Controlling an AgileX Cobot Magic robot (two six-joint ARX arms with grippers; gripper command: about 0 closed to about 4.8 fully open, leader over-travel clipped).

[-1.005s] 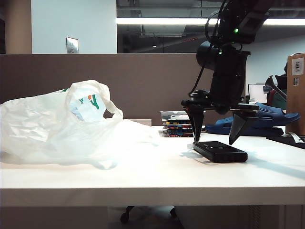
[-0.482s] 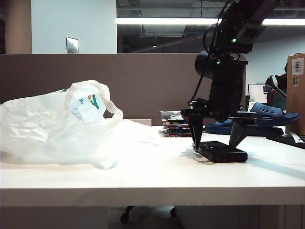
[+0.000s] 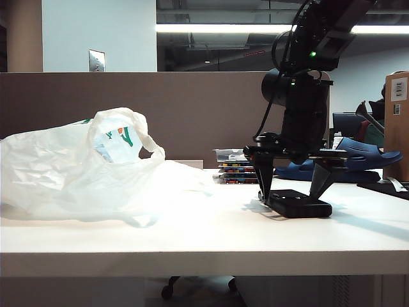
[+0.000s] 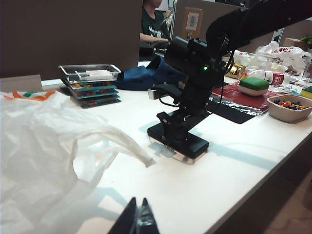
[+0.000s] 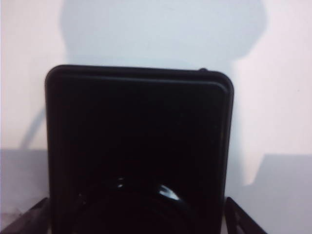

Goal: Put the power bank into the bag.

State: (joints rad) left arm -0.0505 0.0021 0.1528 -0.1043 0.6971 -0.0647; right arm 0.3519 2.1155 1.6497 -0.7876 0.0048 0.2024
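Note:
The power bank (image 3: 300, 206) is a flat black slab lying on the white table, right of the middle. My right gripper (image 3: 291, 195) points down over it and stands open, one finger on each side of the slab. In the right wrist view the power bank (image 5: 139, 146) fills the space between the two fingers (image 5: 239, 219), and whether they touch it I cannot tell. The crinkled white bag (image 3: 70, 173) lies on the left of the table, its printed handle raised. My left gripper (image 4: 138, 202) is shut and empty, hovering near the bag (image 4: 44, 146).
A stack of clear-lidded boxes (image 3: 235, 167) stands behind the power bank by the brown partition. A blue object (image 3: 358, 160) and a cardboard box (image 3: 397, 121) sit at the far right. A red mat (image 4: 243, 97), green sponge (image 4: 254, 84) and bowl (image 4: 287, 107) lie beyond.
My right gripper has sunk from just above the power bank until its open fingers straddle the slab near the table. The bag, power bank and left gripper have not moved.

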